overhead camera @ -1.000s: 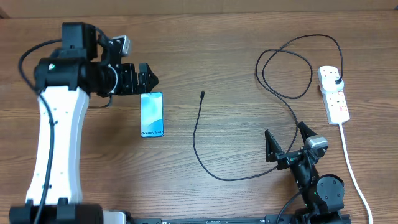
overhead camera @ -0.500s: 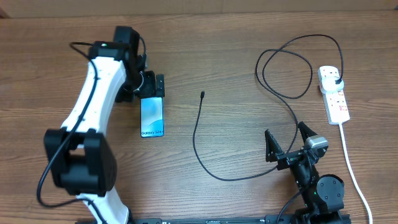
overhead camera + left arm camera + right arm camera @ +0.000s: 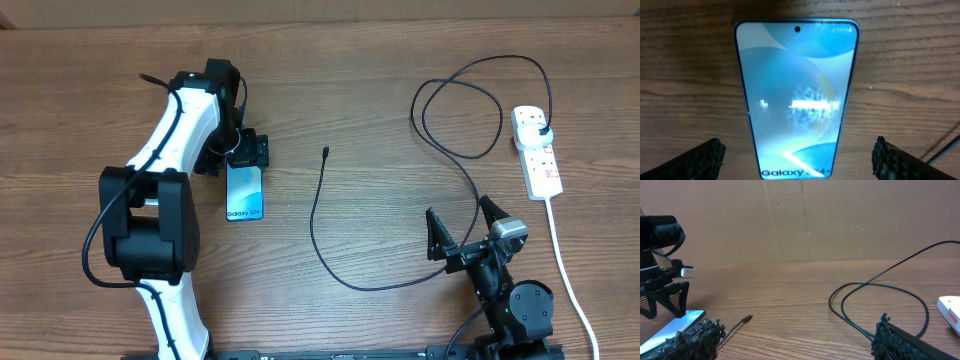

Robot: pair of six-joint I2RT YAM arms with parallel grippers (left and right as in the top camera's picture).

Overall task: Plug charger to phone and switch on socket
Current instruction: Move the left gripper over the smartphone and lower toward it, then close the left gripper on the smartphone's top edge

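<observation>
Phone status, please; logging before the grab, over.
Left gripper open, over phone. Right gripper open, empty. Phone screen lit, charger tip lying apart, not plugged. Nothing in the way.

The phone (image 3: 797, 95) screen shows dark "Galaxy S24" near one end, possibly followed by a plus sign.

You have the phone (image 3: 245, 190) lying flat on the table (image 3: 380, 60), left of centre, with the left gripper (image 3: 245, 153) over its far end. The charger (image 3: 318, 225) lies to the right, its tip apart from the phone. The cable curves near, then loops far-right to the socket (image 3: 538, 152). The right gripper (image 3: 463, 228) sits near, left of the socket's cord.
</observation>
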